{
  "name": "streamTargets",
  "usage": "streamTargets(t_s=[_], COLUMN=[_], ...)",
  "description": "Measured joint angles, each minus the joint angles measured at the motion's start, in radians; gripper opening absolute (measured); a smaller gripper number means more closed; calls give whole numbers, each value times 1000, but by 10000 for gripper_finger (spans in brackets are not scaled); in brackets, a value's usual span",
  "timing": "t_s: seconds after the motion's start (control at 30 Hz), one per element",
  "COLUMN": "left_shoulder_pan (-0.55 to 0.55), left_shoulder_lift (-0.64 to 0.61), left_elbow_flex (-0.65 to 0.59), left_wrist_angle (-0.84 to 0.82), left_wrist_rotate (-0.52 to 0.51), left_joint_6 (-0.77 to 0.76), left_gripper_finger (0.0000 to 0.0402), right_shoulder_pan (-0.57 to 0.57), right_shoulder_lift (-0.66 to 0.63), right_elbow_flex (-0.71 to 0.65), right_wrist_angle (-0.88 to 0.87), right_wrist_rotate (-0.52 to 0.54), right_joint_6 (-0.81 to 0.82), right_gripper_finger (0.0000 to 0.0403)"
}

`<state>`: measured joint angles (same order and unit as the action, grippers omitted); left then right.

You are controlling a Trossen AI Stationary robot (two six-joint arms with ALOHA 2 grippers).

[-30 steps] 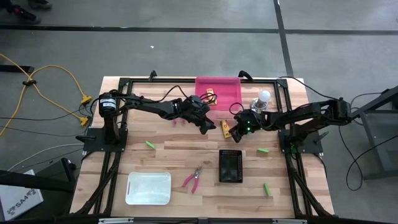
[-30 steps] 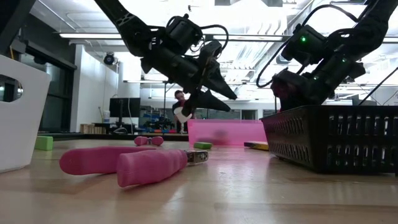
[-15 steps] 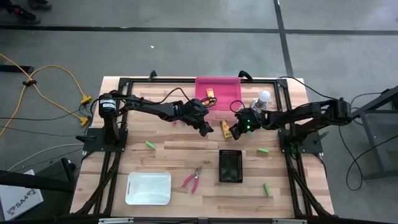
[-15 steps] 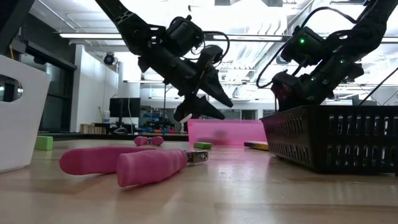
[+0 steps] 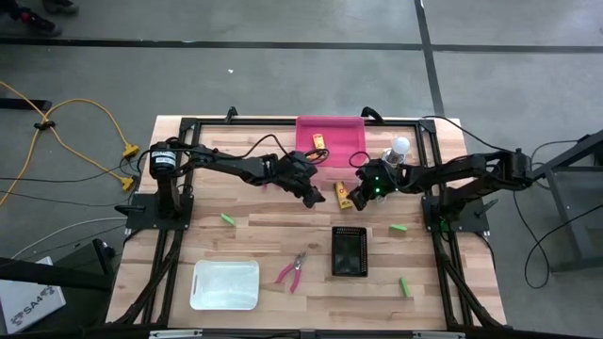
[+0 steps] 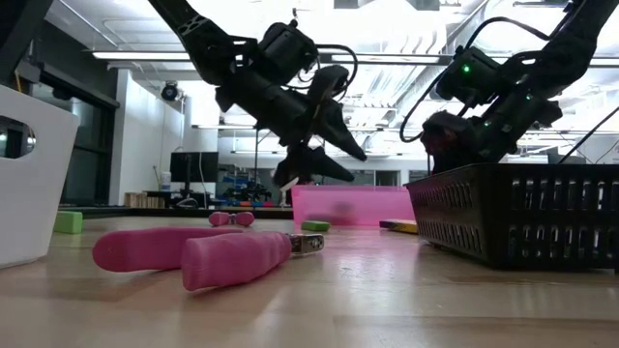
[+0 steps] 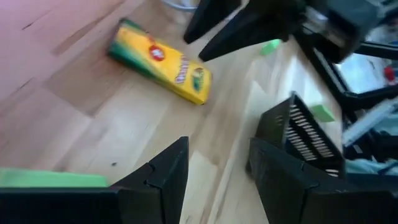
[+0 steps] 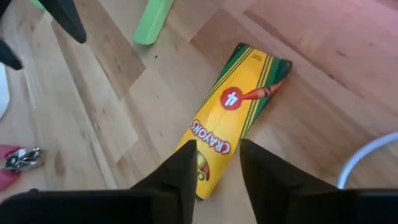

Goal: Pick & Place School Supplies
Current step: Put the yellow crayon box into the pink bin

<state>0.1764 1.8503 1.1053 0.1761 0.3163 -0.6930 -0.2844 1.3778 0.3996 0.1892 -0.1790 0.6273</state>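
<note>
Crayon box lies flat on the table, just near of the pink bin. Right gripper is placed directly over its near end, fingers parted, nothing held. Long axis runs far-to-near, in line with the gripper. Left gripper, open and empty, hovers just left.

Overhead, table-level and two close wrist cameras share the crayon box.

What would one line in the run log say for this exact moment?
right gripper: jaws open, over crayon box lying on table | left gripper: jaws open, empty, nearby | pink bin: one crayon box inside
</note>
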Motion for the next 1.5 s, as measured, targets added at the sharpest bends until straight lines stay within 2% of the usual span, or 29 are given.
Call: streamTargets(t_s=[0.13, 0.37, 0.5, 0.73, 0.97, 1.3, 1.5], left_shoulder_pan=[-1, -1, -1, 0, 0, -4, -4], left_shoulder_lift=[0, 0, 0, 0, 27, 80, 80], left_elbow_flex=[0, 0, 0, 0, 1, 0, 0], left_wrist_angle=[42, 49, 49, 49, 44, 83, 141], left_wrist_rotate=[68, 78, 76, 76, 69, 45, 43], left_joint_6=[4, 34, 45, 76, 86, 14, -30], left_gripper_finger=[165, 165, 165, 165, 165, 165, 165], right_shoulder_pan=[0, 0, 0, 8, 5, 1, 1], right_shoulder_lift=[0, 0, 0, 0, 0, 0, 0], right_elbow_flex=[0, 3, 73, 236, 256, 256, 256], right_wrist_angle=[0, -9, -143, -418, -518, -530, -523], right_wrist_rotate=[-15, -17, -18, 78, 72, 45, 73], right_joint_6=[-3, -23, -53, -117, -76, -26, -25], right_gripper_finger=[137, 156, 154, 150, 149, 149, 149])
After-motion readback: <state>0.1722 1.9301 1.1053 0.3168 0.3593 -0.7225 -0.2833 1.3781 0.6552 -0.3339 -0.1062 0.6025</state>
